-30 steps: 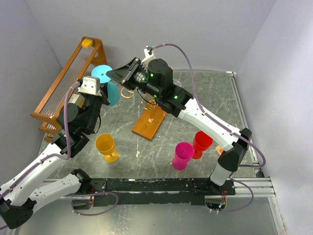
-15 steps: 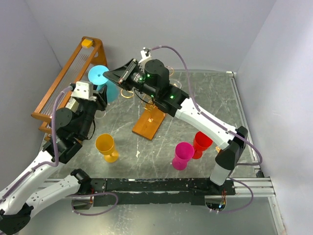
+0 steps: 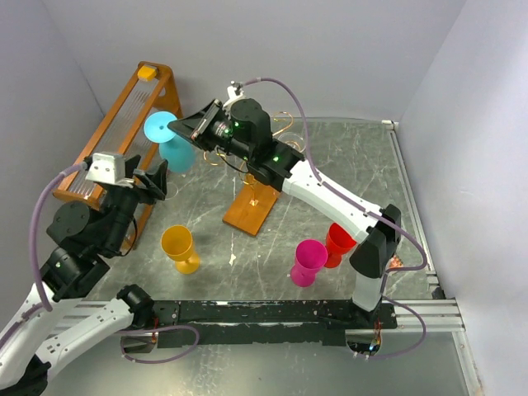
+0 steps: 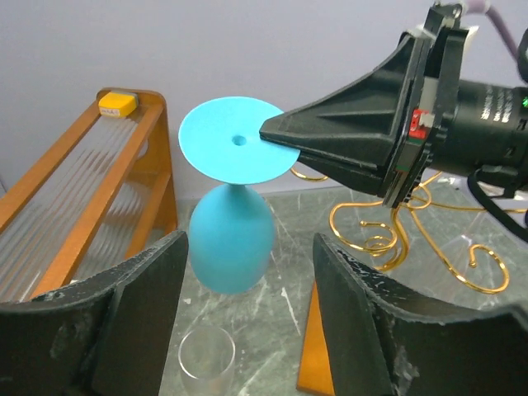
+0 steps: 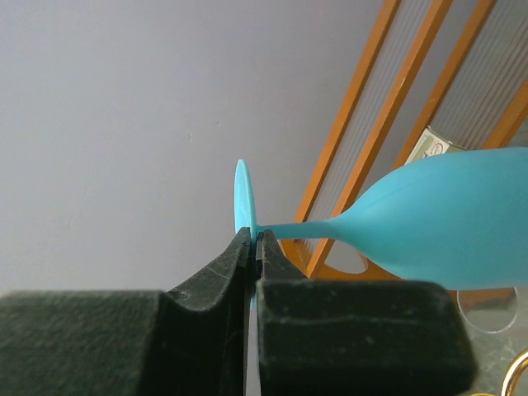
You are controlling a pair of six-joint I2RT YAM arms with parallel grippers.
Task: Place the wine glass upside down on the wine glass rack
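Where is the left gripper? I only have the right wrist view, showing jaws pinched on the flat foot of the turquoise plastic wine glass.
Observer: The left gripper stands open, apart from the turquoise plastic wine glass, beside the tall orange wooden frame.
Operator: And the rack?
Observer: The gold wire rack, with its brown wooden base, stands right of the glass in the top view; the glass is not on it.
Operator: Which way up is the glass?
Observer: Foot up, bowl down, hanging from the right gripper.
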